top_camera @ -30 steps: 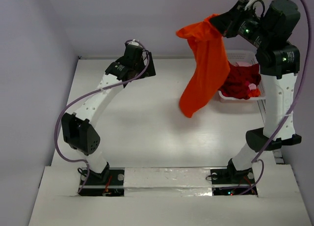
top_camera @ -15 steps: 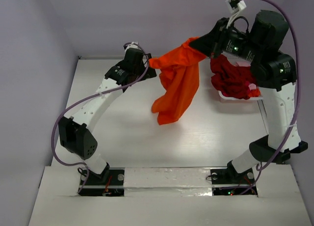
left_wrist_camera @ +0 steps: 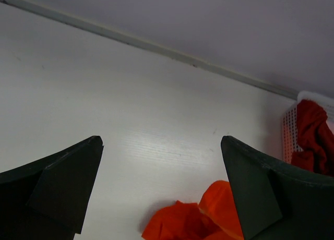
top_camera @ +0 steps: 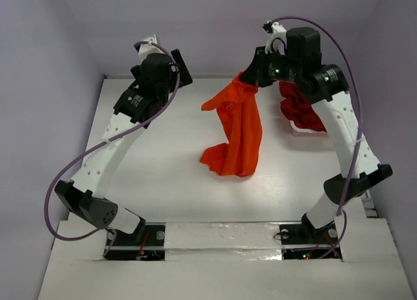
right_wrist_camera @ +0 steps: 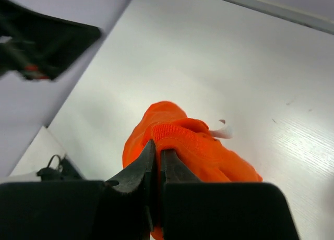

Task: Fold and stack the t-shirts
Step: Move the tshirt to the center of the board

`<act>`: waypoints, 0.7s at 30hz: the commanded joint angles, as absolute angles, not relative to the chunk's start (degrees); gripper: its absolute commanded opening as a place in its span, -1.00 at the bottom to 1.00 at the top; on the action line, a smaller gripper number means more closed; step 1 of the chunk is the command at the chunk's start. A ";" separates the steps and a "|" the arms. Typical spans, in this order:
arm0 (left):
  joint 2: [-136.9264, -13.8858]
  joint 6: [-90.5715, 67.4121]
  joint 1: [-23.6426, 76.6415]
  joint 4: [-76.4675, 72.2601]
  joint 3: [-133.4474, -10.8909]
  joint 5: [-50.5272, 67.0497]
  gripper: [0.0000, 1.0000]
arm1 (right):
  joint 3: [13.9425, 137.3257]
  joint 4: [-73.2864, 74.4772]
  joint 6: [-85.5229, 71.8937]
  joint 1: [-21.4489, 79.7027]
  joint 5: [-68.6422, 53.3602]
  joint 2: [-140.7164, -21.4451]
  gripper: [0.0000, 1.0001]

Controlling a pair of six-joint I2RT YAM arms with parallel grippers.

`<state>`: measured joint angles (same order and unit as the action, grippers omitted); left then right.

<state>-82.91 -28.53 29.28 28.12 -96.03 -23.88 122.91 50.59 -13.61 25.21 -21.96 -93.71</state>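
Top external view, left to right. Your left gripper is far left of the white lattice plastic basket, jaws spread wide, nothing in them, hovering above the white table.

The bright orange-red cloth t-shirt hangs just left of the basket. It is bunched into a long rope, and its lower end looks to rest in a heap on the table. Your right gripper is up above the basket's left edge, jaws clenched on a ribbed edge of that shirt. It is a thin pinch near the fingertips.

Risks, as I judge them:
- The pinch is shallow, so a quick swing or the cloth's drag on the table could pull it free.
- The shirt is twisted and doubled. Lay it down like this and it lands crumpled, with no flat panel to fold.
- If the left gripper goes in for a second corner it may catch two layers, because the edges are hidden in the bunch.
- The right arm hangs over the basket, so a low move could snag what's inside.

The basket holds the dark crimson red t-shirt, heaped and spilling over the left rim. Whether any pink cloth is in there, I cannot tell.
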 commanded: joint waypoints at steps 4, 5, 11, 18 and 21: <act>-82.27 -26.19 28.48 25.93 -99.23 -29.45 0.98 | 124.45 48.87 -15.29 25.58 -13.11 -96.85 -1.00; -82.27 -26.63 28.48 26.01 -99.32 -28.75 0.98 | 124.11 49.04 -15.47 25.58 -11.18 -96.94 -1.00; -81.30 -26.90 28.48 26.01 -99.58 -28.65 0.98 | 123.75 53.52 -22.93 25.58 0.85 -99.93 -1.00; -81.83 -25.66 28.48 27.25 -104.41 -29.97 0.98 | 119.18 55.64 -28.92 26.19 3.09 -100.63 -1.00; -81.39 -25.93 28.48 26.72 -103.63 -29.80 0.98 | 121.54 56.76 -22.96 27.94 -6.52 -102.12 -1.00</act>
<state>-82.67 -26.44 28.60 27.57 -102.30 -28.51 119.42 56.18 -25.56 25.56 0.36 -101.67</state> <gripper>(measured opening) 0.990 0.038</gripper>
